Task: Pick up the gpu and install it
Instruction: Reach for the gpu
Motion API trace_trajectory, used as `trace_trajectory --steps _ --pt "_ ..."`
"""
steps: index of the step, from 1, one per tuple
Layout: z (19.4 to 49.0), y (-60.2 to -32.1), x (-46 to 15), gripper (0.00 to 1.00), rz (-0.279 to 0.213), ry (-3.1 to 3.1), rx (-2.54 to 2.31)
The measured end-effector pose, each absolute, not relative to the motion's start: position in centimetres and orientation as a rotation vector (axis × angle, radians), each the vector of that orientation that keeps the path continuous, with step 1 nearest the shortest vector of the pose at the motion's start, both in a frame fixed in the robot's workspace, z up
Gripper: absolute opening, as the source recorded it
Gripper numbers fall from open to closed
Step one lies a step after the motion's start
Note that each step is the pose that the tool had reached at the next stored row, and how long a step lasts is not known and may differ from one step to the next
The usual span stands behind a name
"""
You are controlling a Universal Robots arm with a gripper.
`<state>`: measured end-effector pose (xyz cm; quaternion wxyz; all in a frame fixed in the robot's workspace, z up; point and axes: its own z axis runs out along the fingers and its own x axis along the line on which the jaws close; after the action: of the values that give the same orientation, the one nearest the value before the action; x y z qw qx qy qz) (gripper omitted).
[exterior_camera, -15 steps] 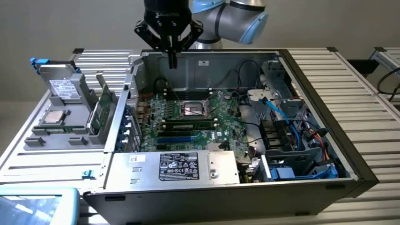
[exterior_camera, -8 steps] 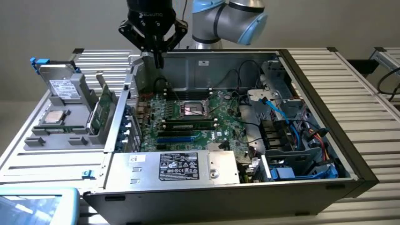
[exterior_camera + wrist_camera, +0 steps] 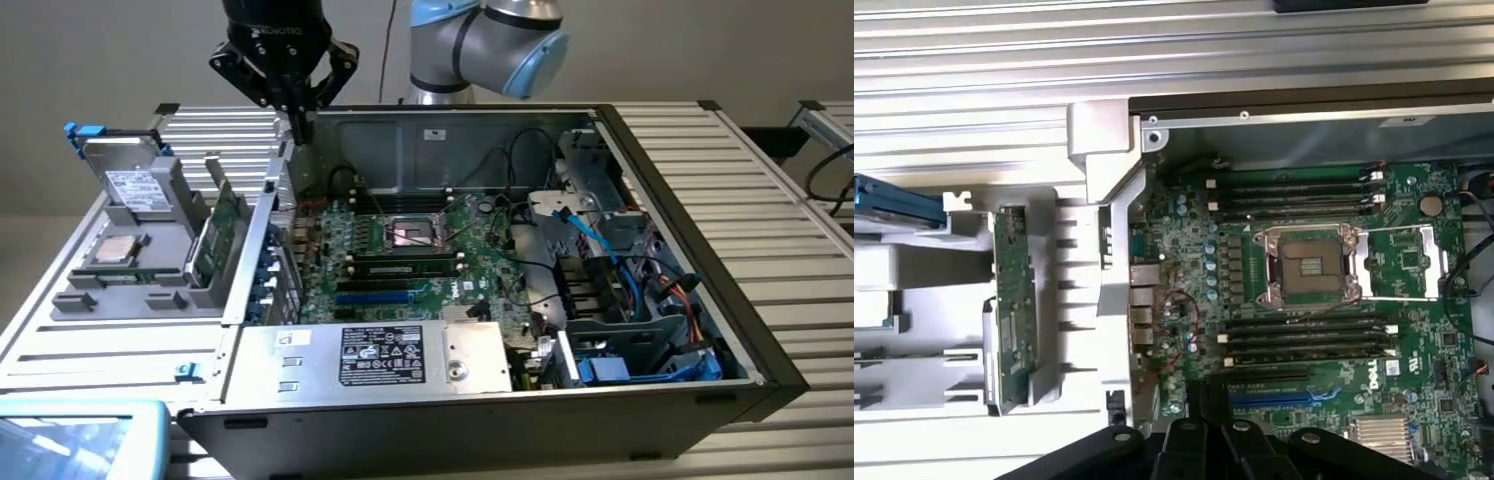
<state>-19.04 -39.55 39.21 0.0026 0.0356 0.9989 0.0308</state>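
Ribbed grey table (image 3: 747,170) beneath open computer case (image 3: 467,430). Exterior view: power supply (image 3: 360,355), blue cables (image 3: 601,235). Wrist view: gpu's (image 3: 1011,310) top edge, upright in grey holder (image 3: 1069,330) beside case. Gripper (image 3: 302,118) pinched fully shut, empty, above case's corner, apart from gpu.

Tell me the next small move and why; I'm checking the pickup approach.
Probably shift toward the exterior view's left, to sit over the gpu. The jaws are shut and empty above the case edge, while the gpu stands on edge in the grey holder beside the case, not yet grasped.
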Motion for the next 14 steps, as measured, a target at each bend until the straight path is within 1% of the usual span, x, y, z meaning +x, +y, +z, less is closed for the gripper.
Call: trace_trajectory --steps 14 --pt "39.0 -39.2 -25.4 0.12 0.106 3.137 0.112"
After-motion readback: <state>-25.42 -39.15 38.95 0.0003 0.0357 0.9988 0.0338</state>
